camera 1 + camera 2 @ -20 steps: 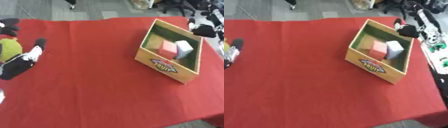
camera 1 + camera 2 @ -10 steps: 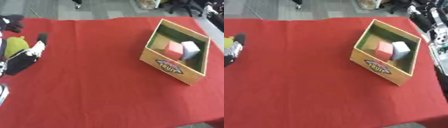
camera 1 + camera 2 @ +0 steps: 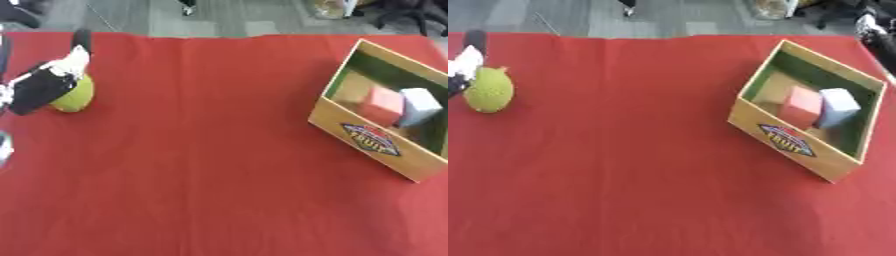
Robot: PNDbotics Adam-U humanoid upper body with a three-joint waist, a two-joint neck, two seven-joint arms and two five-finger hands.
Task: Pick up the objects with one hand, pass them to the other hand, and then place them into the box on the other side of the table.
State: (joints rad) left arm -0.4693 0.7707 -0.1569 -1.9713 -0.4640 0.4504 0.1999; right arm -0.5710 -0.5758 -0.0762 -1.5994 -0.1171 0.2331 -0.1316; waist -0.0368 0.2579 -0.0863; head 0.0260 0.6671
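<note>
A: Left eye view first. What was on the worktop [image 3: 210,150]?

B: A red cloth covered it. At the far left lay a yellow-green ball [image 3: 488,91], and the left robot hand [image 3: 45,85] was above it, black and white, hiding its upper left side.

A: Was that hand closed round the ball?

B: No. The hand was clear of the ball.

A: And the box [image 3: 785,141]?

B: It stood at the right side of the worktop, well apart from the ball, turned at an angle, wooden with a green inside and a label on its near wall. Inside it a red block [image 3: 802,106] and a pale blue-white block [image 3: 838,106] stood side by side, touching or nearly so.

A: The right robot hand?

B: Only a dark shape with a light patch [image 3: 875,31] showed at the upper right edge of the right eye view, beyond the box. Whether that was the hand, I could not say.
</note>
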